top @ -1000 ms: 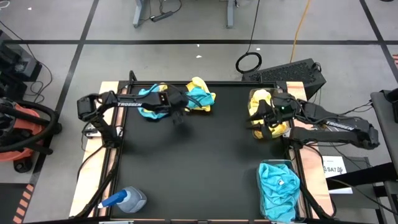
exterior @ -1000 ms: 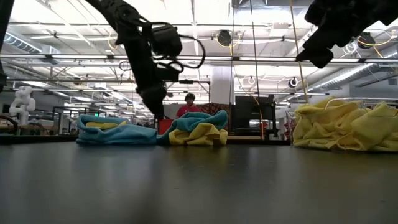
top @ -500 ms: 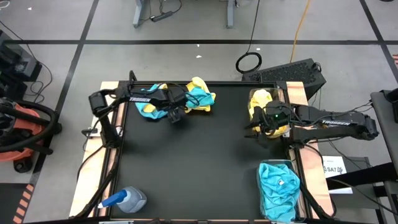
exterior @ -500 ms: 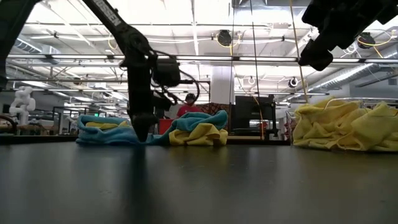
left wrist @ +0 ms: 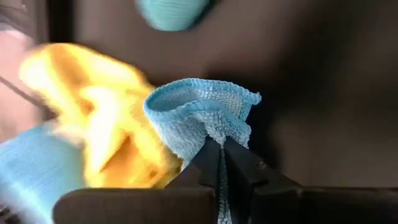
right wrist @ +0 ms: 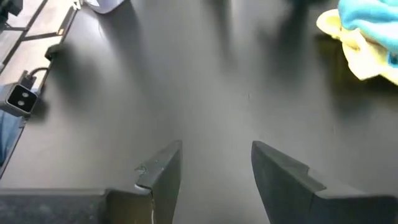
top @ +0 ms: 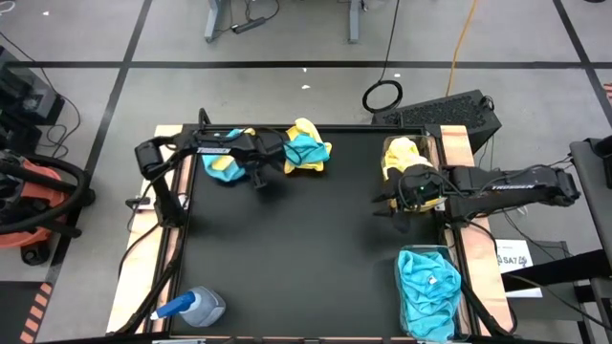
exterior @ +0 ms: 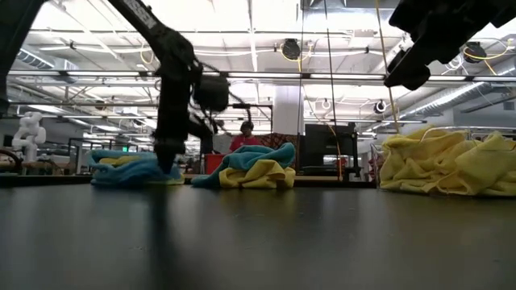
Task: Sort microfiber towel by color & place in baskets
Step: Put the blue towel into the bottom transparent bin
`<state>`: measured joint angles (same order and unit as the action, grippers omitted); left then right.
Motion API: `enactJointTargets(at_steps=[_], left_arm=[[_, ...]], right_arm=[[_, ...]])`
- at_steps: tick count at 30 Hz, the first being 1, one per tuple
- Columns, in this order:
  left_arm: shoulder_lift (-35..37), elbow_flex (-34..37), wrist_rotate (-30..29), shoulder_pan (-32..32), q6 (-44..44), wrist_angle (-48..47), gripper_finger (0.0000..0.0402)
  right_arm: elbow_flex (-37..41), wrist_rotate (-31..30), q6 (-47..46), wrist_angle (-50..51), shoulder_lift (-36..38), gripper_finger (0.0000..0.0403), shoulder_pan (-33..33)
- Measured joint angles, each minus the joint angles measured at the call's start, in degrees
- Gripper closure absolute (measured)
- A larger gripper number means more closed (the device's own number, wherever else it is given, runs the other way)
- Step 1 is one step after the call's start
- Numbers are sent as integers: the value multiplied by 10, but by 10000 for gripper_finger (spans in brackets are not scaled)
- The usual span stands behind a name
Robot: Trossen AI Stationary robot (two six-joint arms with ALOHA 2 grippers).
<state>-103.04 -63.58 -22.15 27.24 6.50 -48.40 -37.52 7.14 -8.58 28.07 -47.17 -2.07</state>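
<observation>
The black counter [top: 306, 239] is mostly bare across its middle, with the work pushed out to its edges. Down the right edge sit the two clear baskets: the far one [top: 390, 145] heaped with yellow cloths, the near one [top: 405, 315] holding teal ones. Along the far edge lie two loose heaps of mixed towels, a left heap [top: 222, 164] and a right heap [top: 308, 150]. The left gripper [top: 258, 172] sits between them, just beside the left heap, its fingers pinched tight on a corner of a teal towel [left wrist: 202, 118] that stands up in a small fold. That cloth belongs in the near right basket, diagonally across the counter and far nearer the other arm, so I'd guess a long carry or a handover. The right gripper [top: 400, 199] hangs by the yellow basket, fingers about half open and holding nothing. A blue-capped spray bottle [top: 191, 308] lies at the near left corner, off that diagonal.
</observation>
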Motion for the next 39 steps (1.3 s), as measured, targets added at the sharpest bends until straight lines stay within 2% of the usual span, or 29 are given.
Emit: enactJointTargets(at_steps=[9, 18, 23, 31, 39], left_arm=[[129, -40, -44, -42, -35, -95, 398], [267, -121, -237, -101, -94, -201, 399], [322, -154, -293, -122, -102, -210, 400], [372, -184, -298, -187, -45, -105, 400], [382, -187, -202, -267, -12, -10, 400]], right_arm=[[0, 0, 0, -20, -23, 218, 25], [0, 0, -2, -53, -55, 218, 43], [0, 0, -7, -78, -78, 218, 54], [0, 1, -7, -152, -126, 218, 67], [0, 3, -3, -172, -165, 218, 68]])
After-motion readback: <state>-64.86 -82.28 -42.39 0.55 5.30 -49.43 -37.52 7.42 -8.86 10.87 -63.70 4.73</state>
